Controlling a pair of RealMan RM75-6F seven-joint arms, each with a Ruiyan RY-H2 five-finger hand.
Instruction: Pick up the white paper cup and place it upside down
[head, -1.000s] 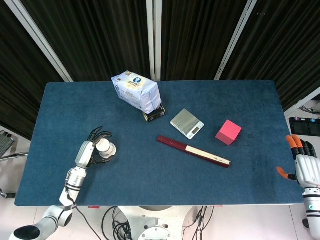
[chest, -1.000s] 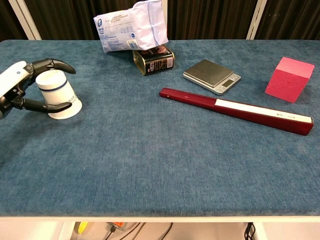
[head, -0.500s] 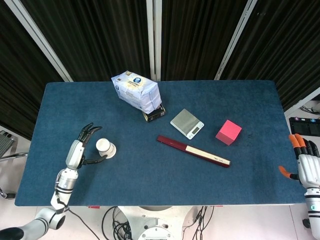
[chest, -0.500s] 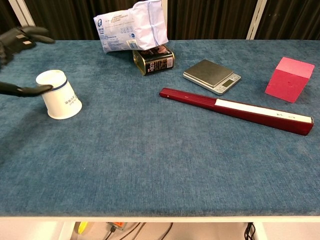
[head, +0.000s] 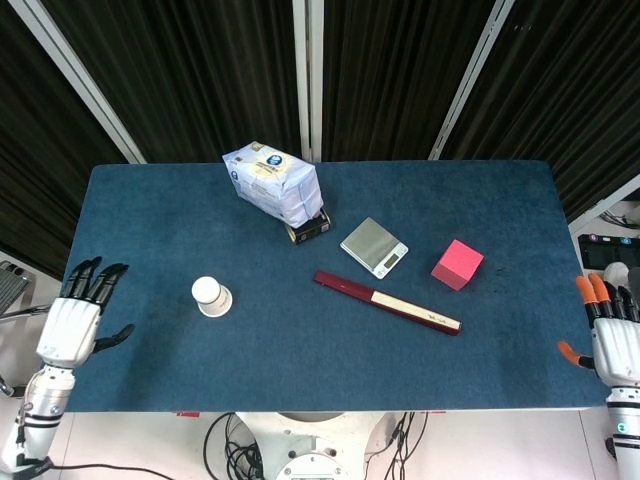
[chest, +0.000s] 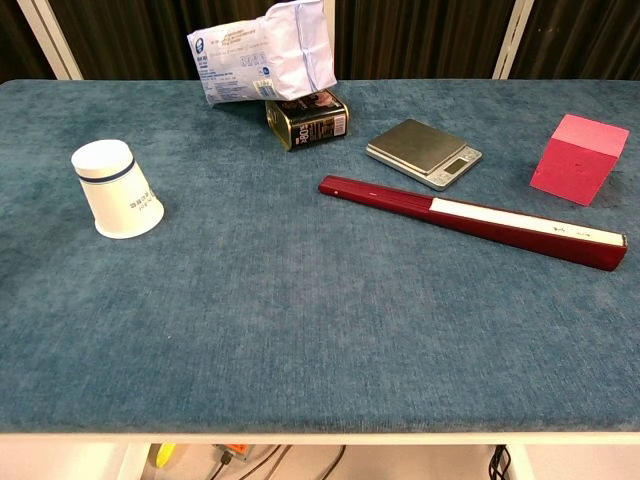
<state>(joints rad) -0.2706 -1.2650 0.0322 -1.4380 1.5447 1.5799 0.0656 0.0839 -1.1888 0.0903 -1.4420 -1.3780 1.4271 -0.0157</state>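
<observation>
The white paper cup (head: 212, 296) (chest: 116, 189) stands upside down on the blue table, its wide rim on the cloth and its base up, at the left side. Nothing touches it. My left hand (head: 72, 321) hangs above the table's left edge, well left of the cup, fingers spread and holding nothing. Past the right edge, my right hand (head: 611, 333) is also open and holds nothing. Neither hand shows in the chest view.
A white bag (head: 273, 183) leans on a small tin (head: 310, 228) at the back middle. A silver scale (head: 374, 246), a dark red folded fan (head: 387, 301) and a pink cube (head: 458, 264) lie to the right on the table (head: 300, 360).
My left hand let go of the cup and drew back left, above the table's edge. The cup stays upside down where it was. The right hand barely shifted.
</observation>
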